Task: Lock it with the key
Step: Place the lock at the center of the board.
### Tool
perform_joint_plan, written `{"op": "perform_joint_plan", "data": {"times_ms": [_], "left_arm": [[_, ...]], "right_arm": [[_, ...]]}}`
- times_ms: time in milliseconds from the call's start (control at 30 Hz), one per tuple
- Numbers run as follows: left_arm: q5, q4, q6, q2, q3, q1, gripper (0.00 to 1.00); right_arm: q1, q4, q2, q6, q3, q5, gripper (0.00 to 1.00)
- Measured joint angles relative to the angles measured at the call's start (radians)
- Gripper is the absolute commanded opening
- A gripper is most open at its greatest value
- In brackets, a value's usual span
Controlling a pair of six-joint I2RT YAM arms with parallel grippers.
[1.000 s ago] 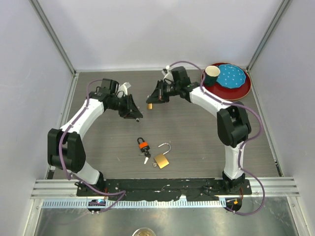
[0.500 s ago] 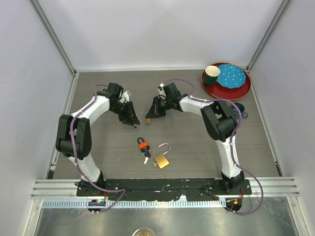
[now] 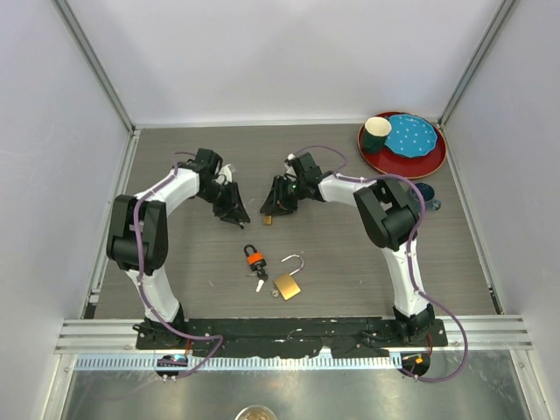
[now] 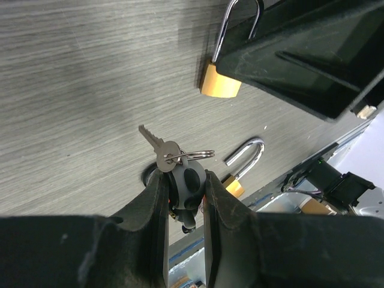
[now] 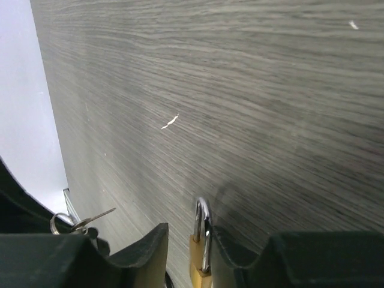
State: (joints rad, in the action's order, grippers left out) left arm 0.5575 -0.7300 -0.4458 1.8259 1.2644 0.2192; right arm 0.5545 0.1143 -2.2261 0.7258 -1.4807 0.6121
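Wrist pitched down, left claw pinches key facing right claw.

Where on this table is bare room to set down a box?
Bare: the far strip left of the red plate, and the patch between the brass padlock and the right arm. Crowded: centre, around left gripper and right gripper.

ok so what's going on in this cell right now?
Two arms are bringing a key and a padlock together. The left gripper is shut on a key by its black head, blade sticking out. The right gripper has a small brass padlock between its fingers, low over the table; I can't tell whether it is clamped. The key is not in yet. A second brass padlock, shackle open, and an orange padlock lie nearer the bases.
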Motion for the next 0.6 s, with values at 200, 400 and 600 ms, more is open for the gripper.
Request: {"op": "perform_joint_plan", "data": {"times_ms": [200, 400, 600], "left_arm": [[0.002, 0.012, -0.014, 0.067, 0.032, 0.0, 0.0], [0.002, 0.024, -0.026, 0.124, 0.07, 0.007, 0.01], [0.001, 0.037, -0.034, 0.185, 0.15, 0.027, 0.02]], "right_arm": [[0.003, 0.022, 0.021, -0.029, -0.002, -0.027, 0.49], [0.003, 0.075, 0.035, -0.062, -0.012, -0.058, 0.51], [0.003, 0.135, 0.063, -0.107, -0.014, -0.123, 0.54]]}}
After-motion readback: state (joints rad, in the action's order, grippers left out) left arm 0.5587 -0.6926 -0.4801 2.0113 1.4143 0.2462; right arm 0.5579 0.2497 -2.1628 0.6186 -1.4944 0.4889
